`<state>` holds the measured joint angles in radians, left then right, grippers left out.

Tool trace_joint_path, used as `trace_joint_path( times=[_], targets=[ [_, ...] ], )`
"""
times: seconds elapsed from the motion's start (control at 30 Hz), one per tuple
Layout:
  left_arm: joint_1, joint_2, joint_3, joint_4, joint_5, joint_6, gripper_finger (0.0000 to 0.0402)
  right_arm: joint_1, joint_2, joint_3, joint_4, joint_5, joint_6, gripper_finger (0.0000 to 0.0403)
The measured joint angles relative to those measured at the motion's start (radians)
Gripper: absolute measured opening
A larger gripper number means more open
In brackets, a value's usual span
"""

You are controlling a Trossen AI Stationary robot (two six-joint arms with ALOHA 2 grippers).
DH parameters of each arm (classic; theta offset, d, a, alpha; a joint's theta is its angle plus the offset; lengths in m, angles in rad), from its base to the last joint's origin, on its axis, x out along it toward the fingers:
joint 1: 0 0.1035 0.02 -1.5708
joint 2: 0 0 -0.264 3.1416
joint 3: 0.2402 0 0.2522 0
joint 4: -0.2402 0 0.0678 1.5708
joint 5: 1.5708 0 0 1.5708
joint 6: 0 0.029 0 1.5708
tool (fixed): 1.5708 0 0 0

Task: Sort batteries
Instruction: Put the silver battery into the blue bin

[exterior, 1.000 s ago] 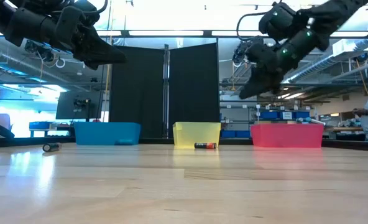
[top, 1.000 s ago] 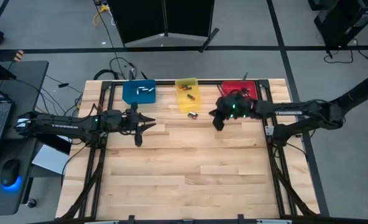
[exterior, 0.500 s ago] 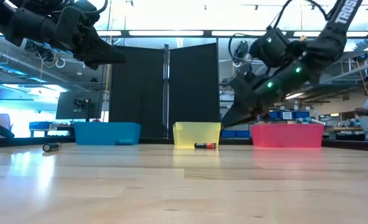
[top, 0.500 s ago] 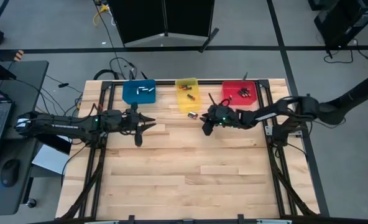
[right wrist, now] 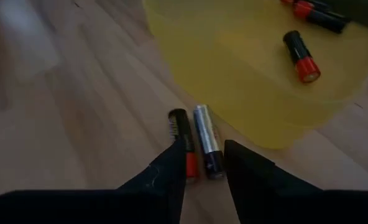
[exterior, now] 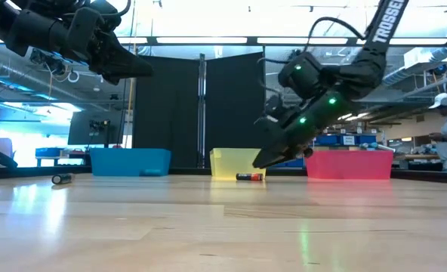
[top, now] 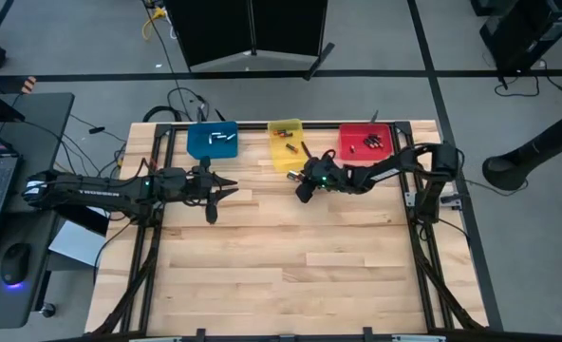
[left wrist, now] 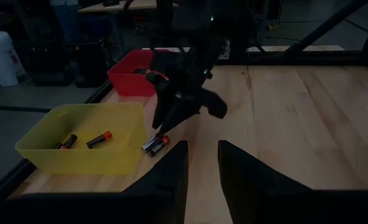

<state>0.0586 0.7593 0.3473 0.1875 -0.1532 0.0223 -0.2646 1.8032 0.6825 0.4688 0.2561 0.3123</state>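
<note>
**Right gripper low over two cells at the yellow bin's front wall**

Your right gripper [top: 303,188] sits low near the table, angled down toward two batteries [right wrist: 196,140] that lie side by side on the wood, touching or nearly so, just in front of the yellow bin [top: 286,160]. In the right wrist view its fingers [right wrist: 165,171] are spread with a narrow gap between them, and the near ends of the two cells sit at that gap; nothing is pinched. In the low view the gripper tip hangs just at 1 o'clock of the cell [exterior: 248,177] on the table, close but apparently not touching.

Inside the yellow bin you can see at least two dark cells with reddish-orange ends [left wrist: 99,138]. The red bin [top: 365,142], at 3 o'clock of the yellow one, holds a few small dark cells. The blue bin [top: 212,140], at 9 o'clock of the yellow one, holds a few pale ones.

One more battery [exterior: 62,179] lies alone on the table, at 9 o'clock of the blue bin in the low view.

Your left gripper [top: 215,195] waits above the table at 6 o'clock of the blue bin, fingers [left wrist: 168,180] parted and empty.
</note>
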Motion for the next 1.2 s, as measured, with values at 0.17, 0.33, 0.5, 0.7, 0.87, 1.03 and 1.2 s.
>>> trace_joint_path(
  times=[0.17, 0.33, 0.5, 0.7, 0.87, 1.03, 1.2],
  targets=[
    [0.0, 0.0, 0.0, -0.005, 0.0, 0.0, 0.0094, -0.001, 0.031, 0.054, -0.095, 0.017, -0.007, 0.012],
    [0.0, 0.0, 0.0, -0.025, 0.0, -0.001, 0.0094, 0.004, 0.03, 0.057, -0.117, 0.011, 0.003, 0.012],
    [-0.001, 0.0, 0.0, -0.037, -0.006, -0.003, 0.0094, 0.026, 0.03, 0.057, -0.132, 0.002, 0.017, 0.0119],
    [-0.001, 0.0, 0.0, -0.035, -0.006, -0.002, 0.0094, 0.029, 0.03, 0.057, -0.128, 0.046, 0.017, 0.0119],
    [-0.001, 0.0, 0.0, -0.036, -0.007, -0.002, 0.0094, 0.026, 0.03, 0.057, -0.126, 0.046, -0.003, 0.0119],
    [-0.001, 0.0, 0.0, -0.035, -0.007, -0.002, 0.0094, 0.021, 0.053, 0.057, -0.1, 0.031, -0.051, 0.0118],
    [-0.001, 0.0, 0.0, -0.037, -0.007, -0.002, 0.0094, 0.012, 0.097, 0.071, -0.072, 0.018, -0.054, 0.0119]
  ],
)
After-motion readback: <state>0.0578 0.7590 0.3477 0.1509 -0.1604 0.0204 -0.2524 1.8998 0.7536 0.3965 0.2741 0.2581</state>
